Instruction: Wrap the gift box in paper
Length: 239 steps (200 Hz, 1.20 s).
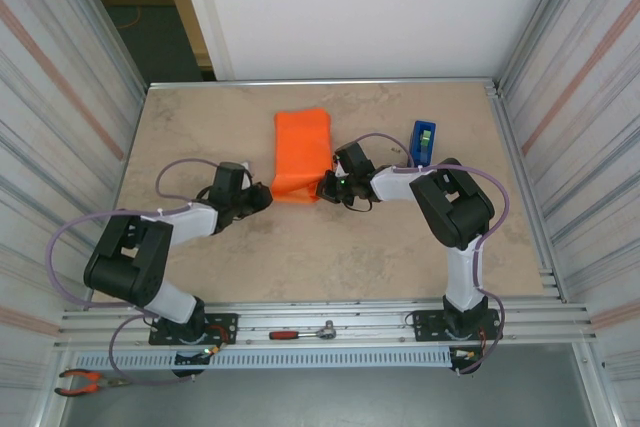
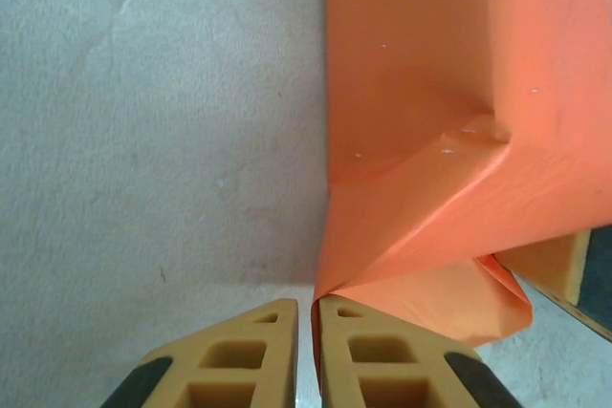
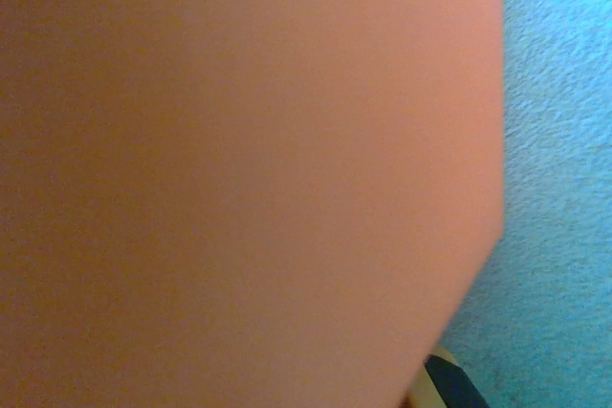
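Note:
The orange paper (image 1: 302, 152) lies folded into a bundle at the table's middle back. The gift box is hidden under it. My left gripper (image 1: 268, 194) sits at the bundle's near left corner. In the left wrist view its jaws (image 2: 306, 308) are still partly open and closing, with a thin edge of the paper (image 2: 430, 93) between them. My right gripper (image 1: 326, 187) is at the near right corner, shut on the paper. The paper (image 3: 239, 169) drapes close over the right wrist camera, and one fingertip (image 3: 449, 384) pokes out below it.
A blue tape dispenser (image 1: 423, 142) stands to the right of the bundle, beside the right arm. A red-handled wrench (image 1: 300, 332) lies on the front rail and pliers (image 1: 85, 382) at the near left. Metal walls enclose both sides.

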Available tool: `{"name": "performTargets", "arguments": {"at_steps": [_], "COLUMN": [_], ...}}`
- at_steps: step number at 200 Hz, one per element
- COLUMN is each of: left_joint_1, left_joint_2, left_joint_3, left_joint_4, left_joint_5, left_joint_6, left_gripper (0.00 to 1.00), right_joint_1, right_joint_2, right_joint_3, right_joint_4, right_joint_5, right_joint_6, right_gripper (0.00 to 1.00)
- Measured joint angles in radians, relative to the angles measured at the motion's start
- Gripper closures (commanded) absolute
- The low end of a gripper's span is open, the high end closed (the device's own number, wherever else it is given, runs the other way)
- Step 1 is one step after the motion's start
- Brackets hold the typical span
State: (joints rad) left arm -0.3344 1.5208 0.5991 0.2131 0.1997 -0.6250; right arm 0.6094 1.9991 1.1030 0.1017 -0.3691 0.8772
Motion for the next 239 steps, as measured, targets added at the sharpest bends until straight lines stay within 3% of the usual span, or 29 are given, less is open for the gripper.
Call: {"name": "performTargets", "arguments": {"at_steps": [18,56,87,138,217,239], "left_joint_1": [0.000,0.001,0.003,0.003,-0.016,-0.032], "left_joint_2": [0.006,-0.080,-0.137,-0.061,0.109,0.123], "left_joint_3": [0.001,-0.040,-0.041,0.021,0.120,0.132], "left_joint_4": [0.002,0.015,0.029,0.031,0.046,0.045], "left_joint_5": [-0.017,-0.071,-0.067,-0.009,0.046,0.038], "left_joint_6": [-0.001,0.000,0.001,0.039,0.095,0.106], "left_gripper": [0.82,0.53,0.45,0.43,0.61,0.59], "right_joint_1": [0.000,0.002,0.002,0.002,0.002,0.002], "right_joint_2": [0.000,0.000,0.000,0.000,0.000,0.000], "right_joint_3": [0.000,-0.002,-0.002,-0.002,-0.002,-0.002], "right_joint_4": [0.000,0.003,0.003,0.003,0.003,0.003], "right_joint_5": [-0.003,-0.003,-0.003,-0.003,-0.003,-0.003], "right_joint_6": [0.000,0.000,0.000,0.000,0.000,0.000], "right_gripper": [1.00,1.00,1.00,1.00,1.00,1.00]}}
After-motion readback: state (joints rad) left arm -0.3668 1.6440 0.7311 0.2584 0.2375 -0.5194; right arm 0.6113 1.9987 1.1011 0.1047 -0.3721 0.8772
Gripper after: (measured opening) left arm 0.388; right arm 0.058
